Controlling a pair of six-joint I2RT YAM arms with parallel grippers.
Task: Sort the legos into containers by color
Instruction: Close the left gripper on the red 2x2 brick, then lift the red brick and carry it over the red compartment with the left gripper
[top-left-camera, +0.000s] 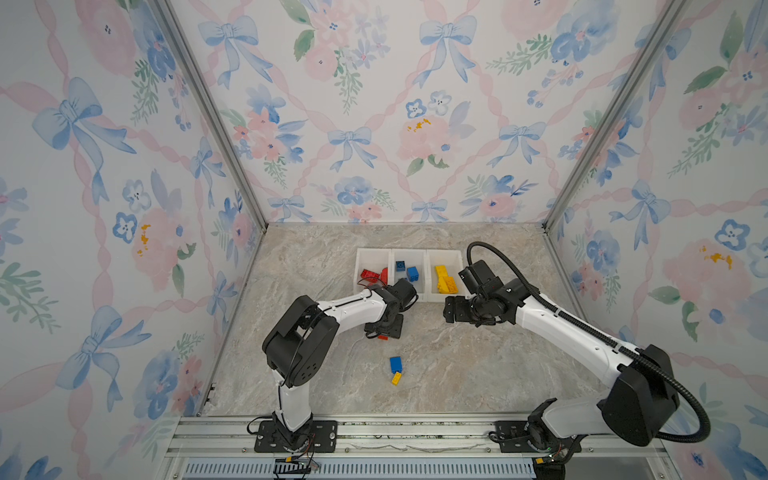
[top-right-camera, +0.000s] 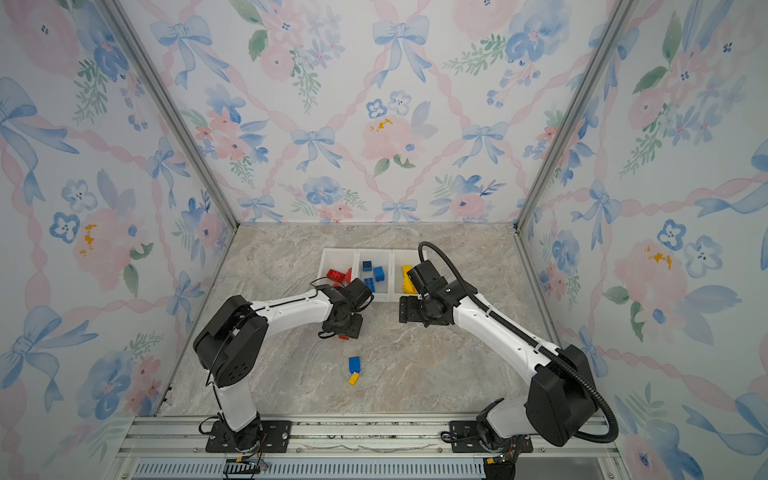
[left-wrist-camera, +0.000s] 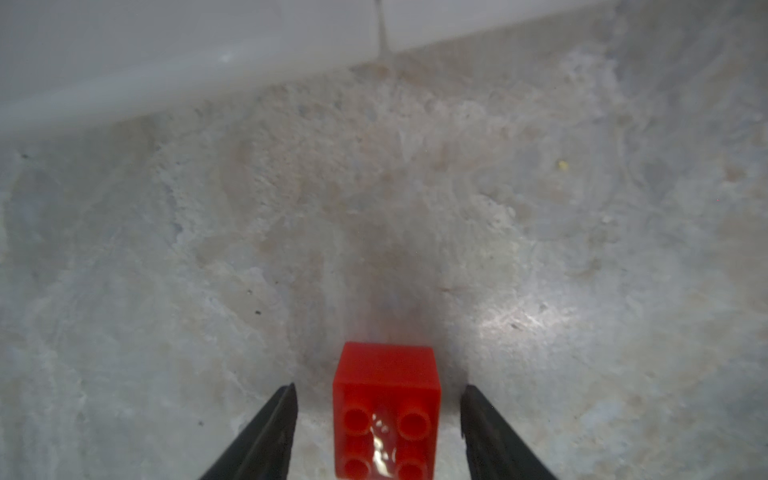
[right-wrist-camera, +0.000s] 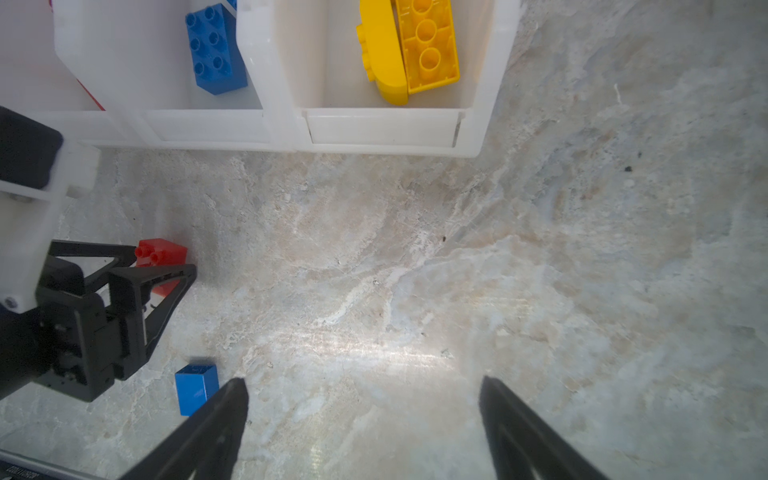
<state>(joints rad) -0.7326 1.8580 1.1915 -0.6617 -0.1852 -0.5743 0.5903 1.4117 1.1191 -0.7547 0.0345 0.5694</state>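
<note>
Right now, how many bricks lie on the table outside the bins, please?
3: red brick between the left jaws; blue brick and yellow brick nearer the front. Arms may hide others.

This is a robot test cell in a lab, dressed to look homely. The walls (top-left-camera: 407, 124) are flat panels printed with bows and flowers, held by bare aluminium posts (top-left-camera: 210, 112). The tabletop (top-left-camera: 478, 365) is a marble-print sheet. Along its near edge an aluminium rail (top-left-camera: 395, 434) carries the left arm (top-left-camera: 353, 305) and right arm (top-left-camera: 557, 332) on bolted black plates, with loose cables beside a slotted duct (top-left-camera: 374, 469). The props are white bins (top-left-camera: 409, 250) holding toy bricks (top-left-camera: 412, 273).
</note>
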